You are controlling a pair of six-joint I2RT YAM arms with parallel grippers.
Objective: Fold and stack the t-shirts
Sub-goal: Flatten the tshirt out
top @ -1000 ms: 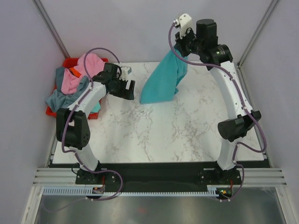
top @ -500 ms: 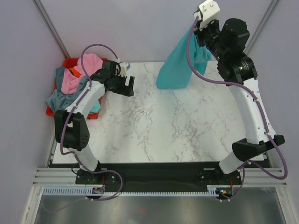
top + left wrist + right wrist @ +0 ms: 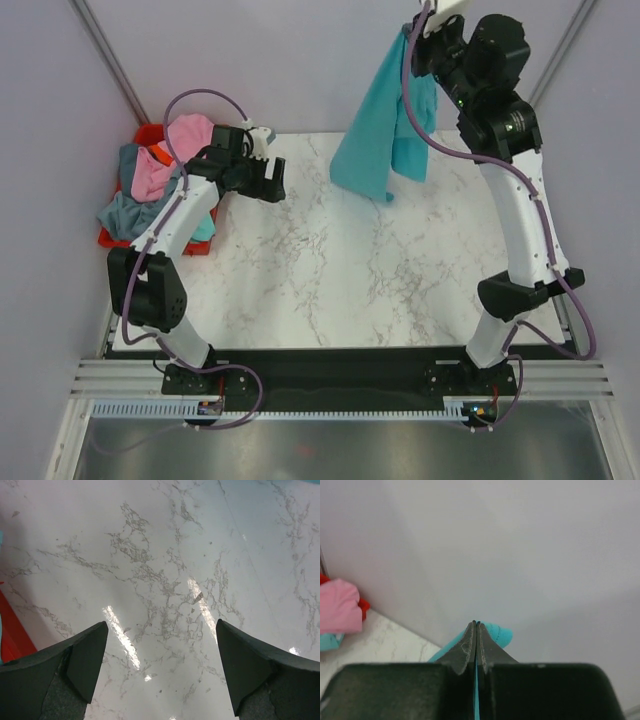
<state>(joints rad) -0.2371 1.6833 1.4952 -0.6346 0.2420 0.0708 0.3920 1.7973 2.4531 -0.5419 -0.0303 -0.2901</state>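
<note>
My right gripper (image 3: 476,626) pinches the teal t-shirt (image 3: 375,140), which hangs limp above the far edge of the table (image 3: 330,270). My left gripper (image 3: 161,625) gapes empty near the other t-shirts (image 3: 150,185), far left. The cloth is light and floppy, so I'd grab a lower corner. No label or writing shows

teal t-shirt (image 3: 385,140) is plain bright teal all over, pink one (image 3: 185,140) and grey-blue one (image 3: 125,212) look plain too, plus a small orange patch (image 3: 158,155). bin (image 3: 150,131) is red, table (image 3: 350,270) white marble with thin grey veins, arms (image 3: 520,220) white with black joints
</note>
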